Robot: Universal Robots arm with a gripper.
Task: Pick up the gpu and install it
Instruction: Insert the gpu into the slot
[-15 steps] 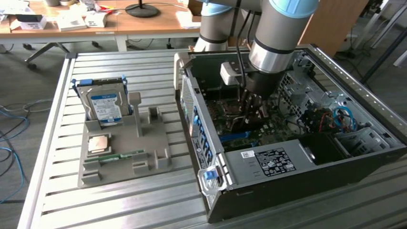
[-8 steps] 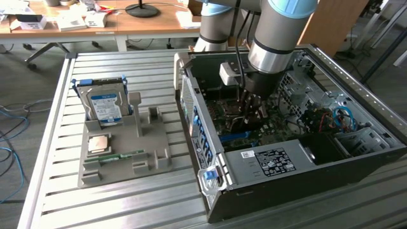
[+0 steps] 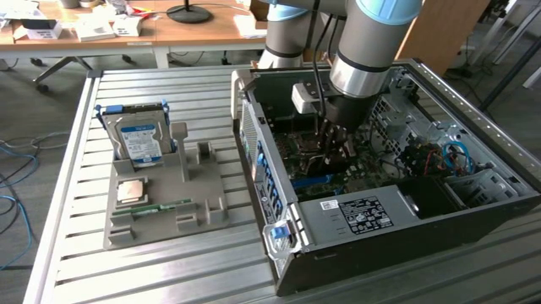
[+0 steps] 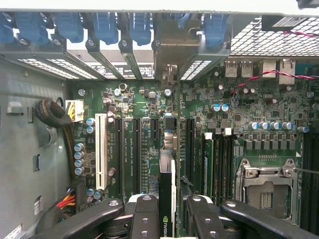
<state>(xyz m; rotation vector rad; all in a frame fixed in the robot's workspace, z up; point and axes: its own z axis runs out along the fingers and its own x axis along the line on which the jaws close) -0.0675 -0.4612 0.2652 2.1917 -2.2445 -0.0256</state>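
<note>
Edgewise, logo-marked gpu (image 4: 167, 181) in end effector (image 4: 171, 206).

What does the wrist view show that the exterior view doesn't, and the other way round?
Wrist view: the gpu edge-on, clamped in the gripper, lined up along the motherboard slots. Exterior view: the hard drive standing upright and the memory stick lying on the gray tray. Both: the gripper down inside the open computer case, above the motherboard.
</note>
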